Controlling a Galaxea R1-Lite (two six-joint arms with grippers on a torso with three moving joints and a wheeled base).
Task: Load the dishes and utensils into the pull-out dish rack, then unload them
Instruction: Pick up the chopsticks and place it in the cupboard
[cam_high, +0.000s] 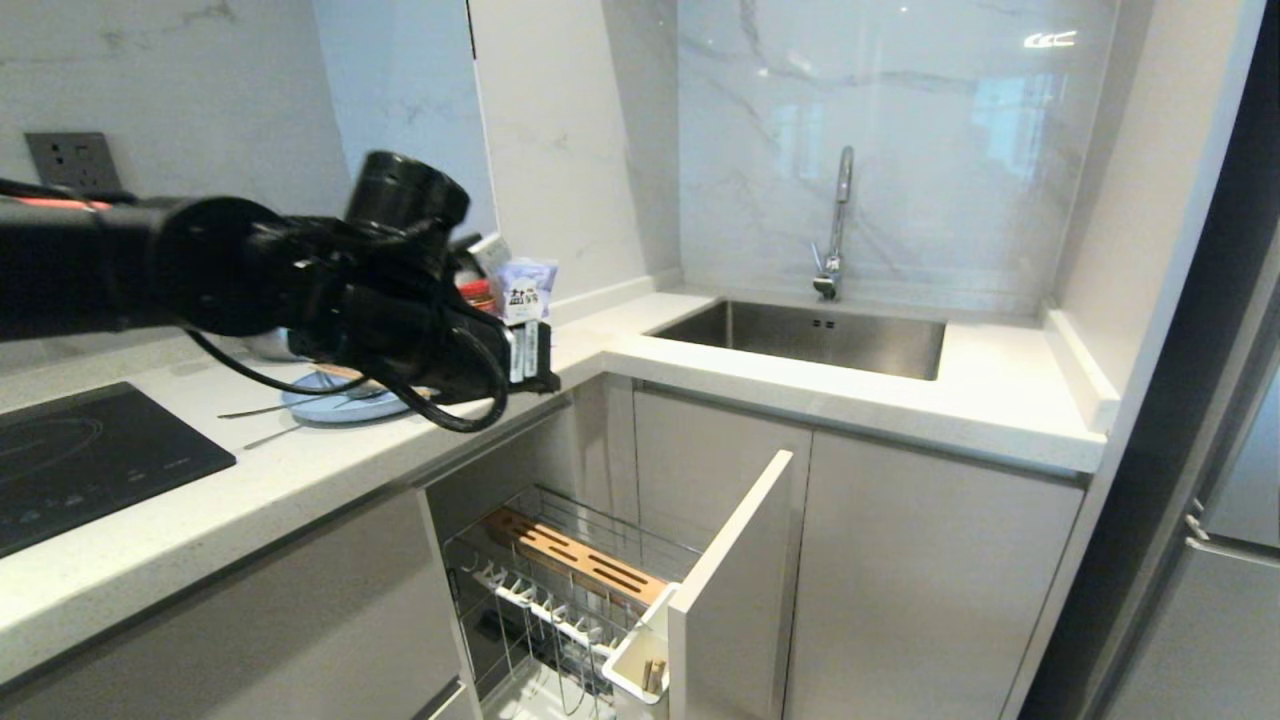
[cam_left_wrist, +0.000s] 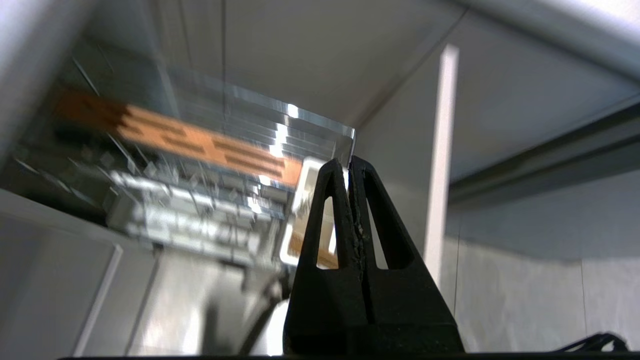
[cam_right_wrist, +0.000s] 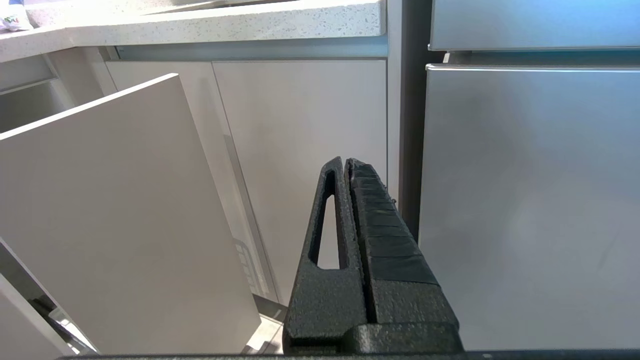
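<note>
The pull-out dish rack (cam_high: 520, 600) stands drawn out below the counter, with its wooden strip (cam_high: 575, 555), white caddy (cam_high: 630, 655) and white front panel (cam_high: 730, 580). A light wooden piece sits low in the caddy. A light-blue plate (cam_high: 345, 405) lies on the counter, partly hidden behind my left arm. Two slim metal utensils (cam_high: 262, 410) lie beside it. My left gripper (cam_high: 548, 380) hangs shut and empty over the counter edge, above the rack. In the left wrist view the gripper (cam_left_wrist: 348, 161) points at the caddy (cam_left_wrist: 300, 200). My right gripper (cam_right_wrist: 346, 161) is shut, low beside the cabinet fronts.
A steel sink (cam_high: 810, 335) with a tap (cam_high: 838, 220) sits at the back right. A black hob (cam_high: 90, 460) is set in the counter at the left. Packets and a jar (cam_high: 520, 290) stand in the counter's corner. A steel appliance front (cam_right_wrist: 525, 200) is close to my right gripper.
</note>
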